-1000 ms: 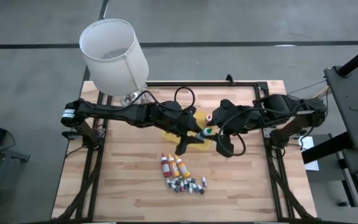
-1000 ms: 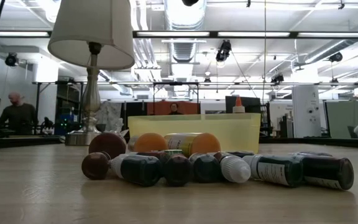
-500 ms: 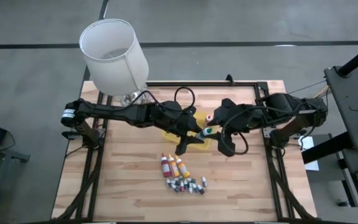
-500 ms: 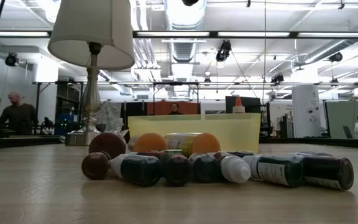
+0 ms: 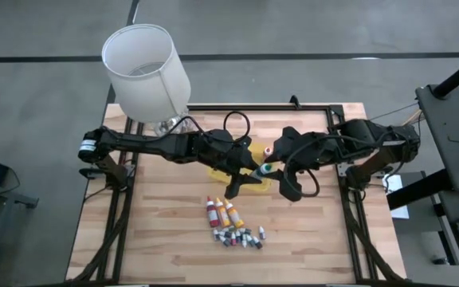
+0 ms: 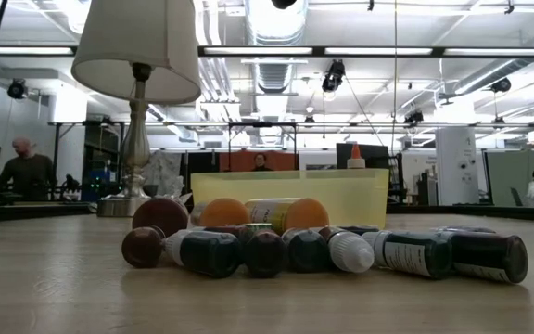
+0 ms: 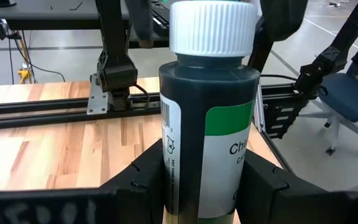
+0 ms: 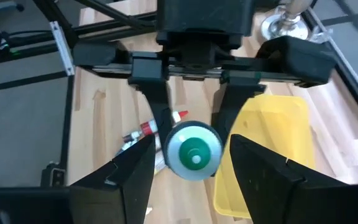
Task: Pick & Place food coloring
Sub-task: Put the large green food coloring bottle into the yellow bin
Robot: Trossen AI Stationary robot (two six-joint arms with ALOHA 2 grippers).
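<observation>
A handover is under way above the yellow tray [image 5: 255, 151]. The left gripper [image 7: 201, 177] pinches the green food coloring bottle [image 7: 207, 106]; the right gripper [image 8: 191, 158] straddles its capped end, 2 fingers spread. Next, probably: right clamps, left lets go.

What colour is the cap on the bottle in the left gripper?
White, on the dark bottle with a green label; clearest in the left wrist view.

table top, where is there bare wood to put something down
Bare wood runs along the table's front edge below the cluster of small bottles, and on both sides of that cluster out to the side rails. It is crowded mid-table, where the left tool holds a green bottle over the yellow tray facing the right tool, and by the lamp.
</observation>
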